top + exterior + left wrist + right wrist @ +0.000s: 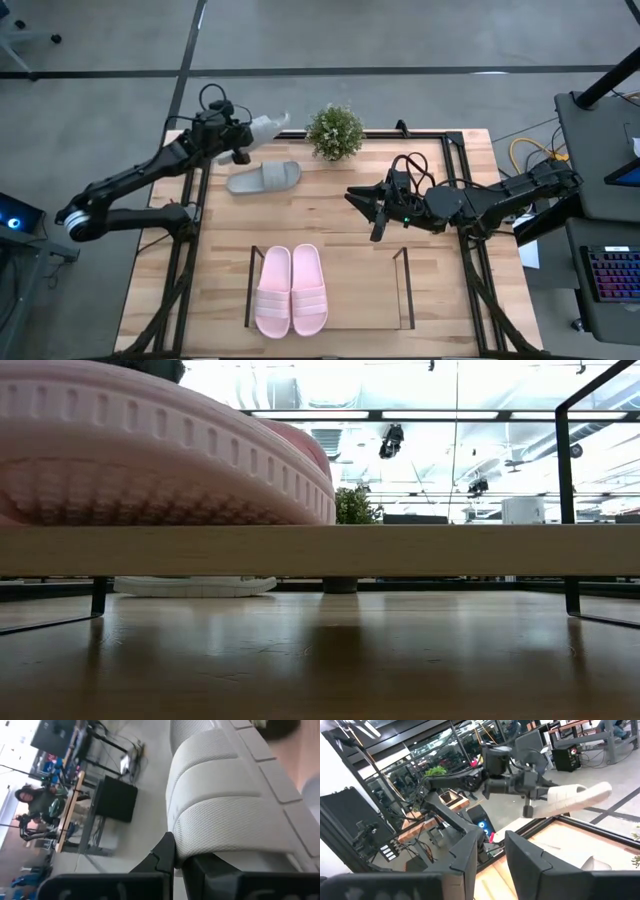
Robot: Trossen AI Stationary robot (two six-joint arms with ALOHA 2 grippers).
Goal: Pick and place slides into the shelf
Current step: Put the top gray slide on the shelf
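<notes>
Two slides (291, 291) are lying side by side in the shelf's (405, 290) left half at the table's (340, 215) near edge. Another slide (263, 178) is lying toward the far left, a plant (334, 131) standing just beside it to the right at the far edge.

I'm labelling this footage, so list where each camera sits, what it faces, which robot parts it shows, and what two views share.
High view: overhead, straight down on the table; both arms, the pink slides in the shelf.
Low view: table height, level across; no arm visible, a pink slide's sole.
Left wrist view: on the left arm; its fingers grip the grey slide.
Right wrist view: on the right arm; own fingers, facing the left arm.
Shared: high and right wrist views both show the left gripper holding that slide up.
</notes>
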